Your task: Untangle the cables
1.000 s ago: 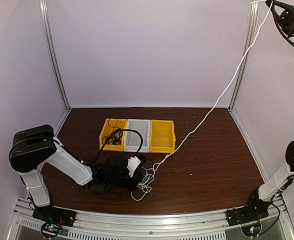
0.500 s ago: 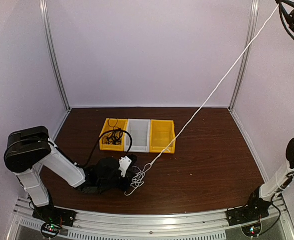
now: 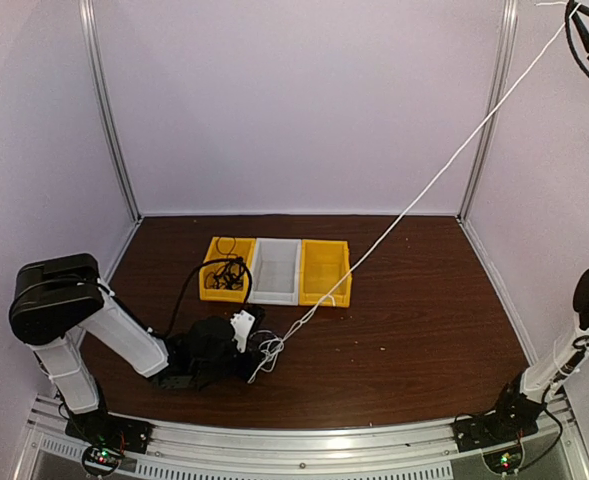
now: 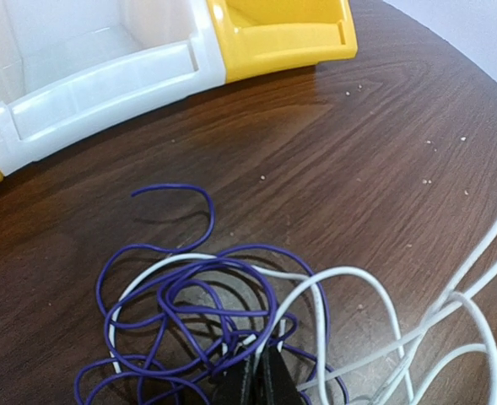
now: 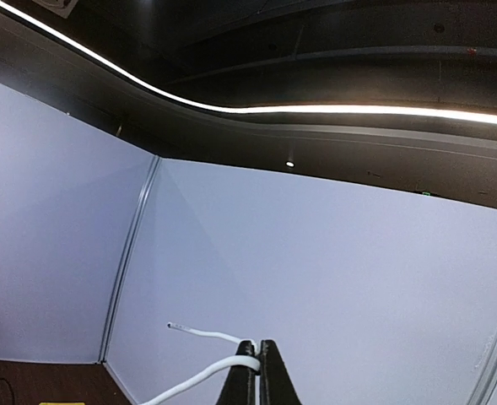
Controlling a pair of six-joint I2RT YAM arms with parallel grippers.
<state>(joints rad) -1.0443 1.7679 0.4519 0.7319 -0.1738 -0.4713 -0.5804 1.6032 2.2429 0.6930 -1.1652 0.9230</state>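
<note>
A tangle of cables (image 3: 269,348) lies on the dark wooden table in front of the bins. It is a thin purple cable (image 4: 189,291) looped together with a white cable (image 4: 375,295). My left gripper (image 4: 259,371) is low over the tangle, its jaws pinched together on purple strands, with a white strand right beside them. From there the white cable (image 3: 444,165) runs taut and straight to the top right corner. My right gripper (image 5: 256,359) holds it there, shut near its free end, high above the table. More dark cables (image 3: 229,275) lie in the left yellow bin.
Three bins stand in a row behind the tangle: a yellow bin (image 3: 211,285), a white bin (image 3: 274,272) and another yellow bin (image 3: 326,272). Pale walls and metal posts (image 3: 489,110) enclose the table.
My right gripper has moved farther to the right, pulling the white cable straighter. The white loops on the table have shrunk. My left gripper's jaws have closed on the tangle.
</note>
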